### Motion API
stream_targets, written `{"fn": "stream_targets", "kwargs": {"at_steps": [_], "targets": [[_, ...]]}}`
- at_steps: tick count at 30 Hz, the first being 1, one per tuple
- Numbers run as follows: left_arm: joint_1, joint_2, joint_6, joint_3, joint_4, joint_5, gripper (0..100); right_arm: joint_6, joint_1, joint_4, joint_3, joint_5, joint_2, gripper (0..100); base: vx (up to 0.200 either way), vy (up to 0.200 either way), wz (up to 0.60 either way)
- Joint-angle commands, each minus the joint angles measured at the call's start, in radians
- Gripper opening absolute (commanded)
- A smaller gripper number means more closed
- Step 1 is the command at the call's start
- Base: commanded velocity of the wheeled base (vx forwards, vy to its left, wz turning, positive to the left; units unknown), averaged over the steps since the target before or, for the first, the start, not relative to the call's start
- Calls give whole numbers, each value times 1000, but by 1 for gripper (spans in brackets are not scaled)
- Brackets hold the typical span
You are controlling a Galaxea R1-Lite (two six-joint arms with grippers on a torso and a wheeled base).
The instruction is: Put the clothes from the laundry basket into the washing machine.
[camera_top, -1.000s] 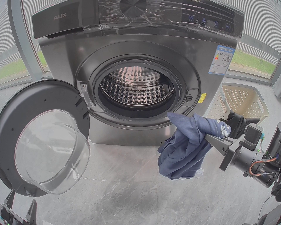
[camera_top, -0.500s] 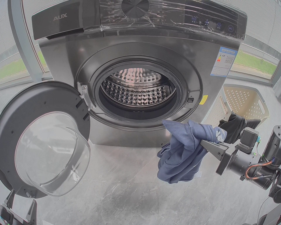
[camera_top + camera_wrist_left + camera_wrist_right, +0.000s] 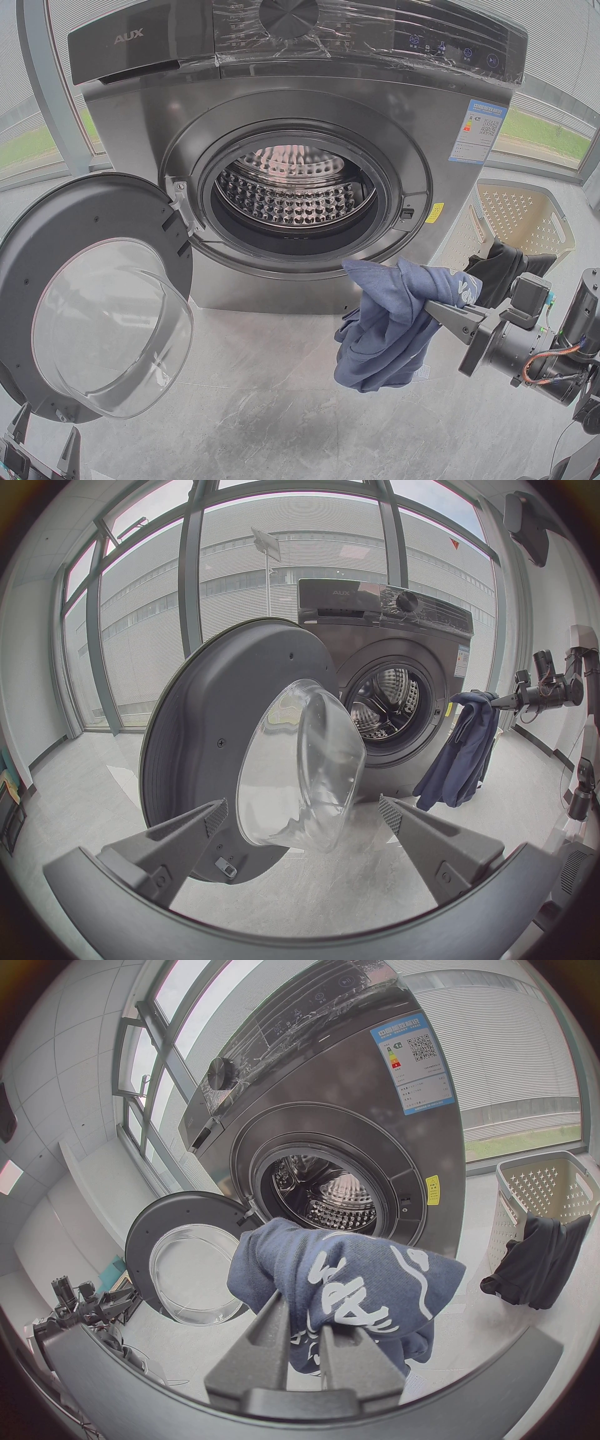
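Grey front-loading washing machine (image 3: 294,94), plastic film over its top panel. Its round door with a clear bowl-shaped window (image 3: 94,294) is swung wide open on the machine's left side. Steel drum (image 3: 290,187) shows through the opening; the drum floor is hidden behind the dark rim, so can't tell if anything lies inside

Right gripper (image 3: 437,307) is in front of the machine, below and right of the opening, jaws pinched tight on a dark blue sweatshirt-like garment with white print (image 3: 384,325). Fingertips are buried in the fabric in the head view; the right wrist view (image 3: 306,1322) shows the two fingers nearly together with cloth between them. The garment hangs bunched outside the machine, top fold overlapping the opening's lower right rim in the head view. Can't tell if it touches the machine front or if its lower end clears the floor. Print too crumpled to make out

Cream perforated plastic laundry basket (image 3: 531,215) stands on the floor just beside the machine's right side, near part hidden by the arm. A black garment (image 3: 503,269) is draped over its front rim, hanging outside; the basket's bottom is hidden

Left gripper (image 3: 303,808) sits low in front of the open door, left of the machine, jaws wide apart, nothing between them; in the head view it is cut off by the frame corner (image 3: 44,434)
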Motion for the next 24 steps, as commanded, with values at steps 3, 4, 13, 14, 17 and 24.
{"fn": "stream_targets", "kwargs": {"at_steps": [3, 4, 13, 14, 17, 24], "targets": [[2, -12, -6, 18, 0, 0, 100, 29, 28, -53, -16, -4, 63, 0, 0, 0, 0], [0, -13, 1, 18, -2, 4, 100, 48, 53, -92, -19, -10, 80, 0, 0, 0, 0], [-6, 117, -6, -177, -58, -177, 100, 59, 182, -297, -155, -67, 267, 0, 0, 0, 0], [-6, 164, -3, -168, -60, -227, 100, 59, 198, -303, -183, -71, 280, 0, 0, 0, 0], [2, 293, 6, -174, -75, -402, 100, 57, 206, -303, -235, -68, 318, 0, 0, 0, 0], [-20, 645, 98, -191, -259, -562, 100, 60, 194, -297, -313, -57, 343, 0, 0, 0, 0]]}}
